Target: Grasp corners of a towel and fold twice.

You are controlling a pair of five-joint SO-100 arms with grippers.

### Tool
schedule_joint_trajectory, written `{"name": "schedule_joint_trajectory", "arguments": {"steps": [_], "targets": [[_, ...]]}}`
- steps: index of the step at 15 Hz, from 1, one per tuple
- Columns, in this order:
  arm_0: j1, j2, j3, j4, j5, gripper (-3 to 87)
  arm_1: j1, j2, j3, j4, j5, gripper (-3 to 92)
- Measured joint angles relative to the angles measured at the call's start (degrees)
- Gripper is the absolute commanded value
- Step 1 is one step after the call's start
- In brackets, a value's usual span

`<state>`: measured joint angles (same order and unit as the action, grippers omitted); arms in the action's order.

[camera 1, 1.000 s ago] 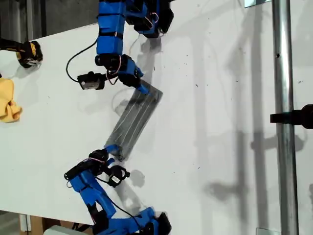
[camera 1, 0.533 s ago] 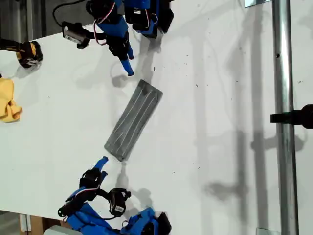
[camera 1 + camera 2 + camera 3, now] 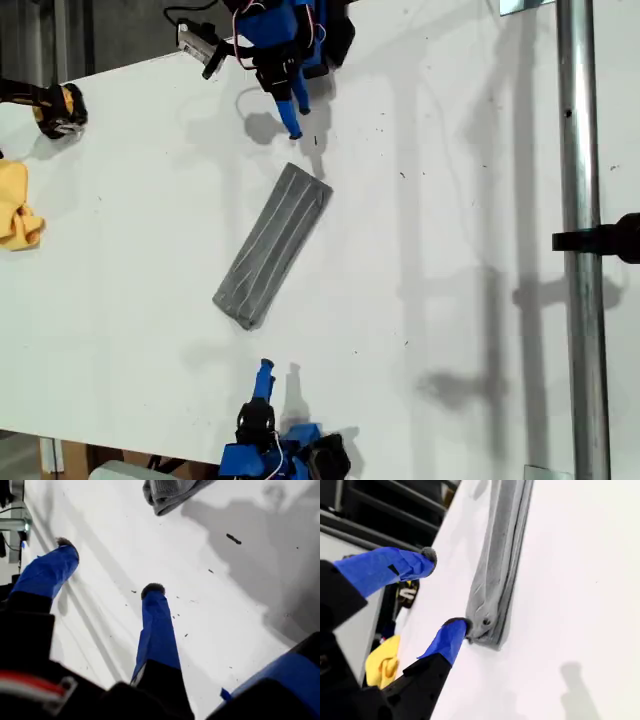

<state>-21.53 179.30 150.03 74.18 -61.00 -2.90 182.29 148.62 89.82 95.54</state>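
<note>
Two blue grippers (image 3: pixel 107 567) (image 3: pixel 442 590) were held apart, empty. The grey striped folded towel (image 3: pixel 273 245), left narrow at centre, could be loosened at its layered end (image 3: pixel 487 625) by careless regrasping.

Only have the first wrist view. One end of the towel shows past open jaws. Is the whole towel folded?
Observer: Yes. The exterior view shows the towel lying flat as a narrow folded strip, diagonal on the table.
Operator: Is the other arm holding it?
Observer: No. In the second wrist view my second gripper is open, with one tip close by the towel's end, and it grips nothing.
Operator: Anything else lying around?
Observer: A yellow cloth sits at the exterior view's left edge, well apart from the towel.
</note>
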Motion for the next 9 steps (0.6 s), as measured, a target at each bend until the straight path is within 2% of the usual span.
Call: {"name": "schedule_joint_trajectory", "arguments": {"steps": [2,3,6,9], "targets": [[2.6,16.2,12.9,-0.5,-2.0,20.0,-1.7,-1.1,1.8,-1.2,3.0,34.1],[3.2,17.8,15.6,-1.0,-2.2,20.3,-3.3,-2.5,2.3,-2.1,4.7,37.3],[4.0,19.6,17.5,-1.9,-1.7,20.9,-4.1,-8.5,5.0,-6.7,6.9,37.3],[4.1,19.6,17.5,-1.9,-1.6,21.0,-1.1,-20.0,5.4,-12.7,7.2,37.7]]}}
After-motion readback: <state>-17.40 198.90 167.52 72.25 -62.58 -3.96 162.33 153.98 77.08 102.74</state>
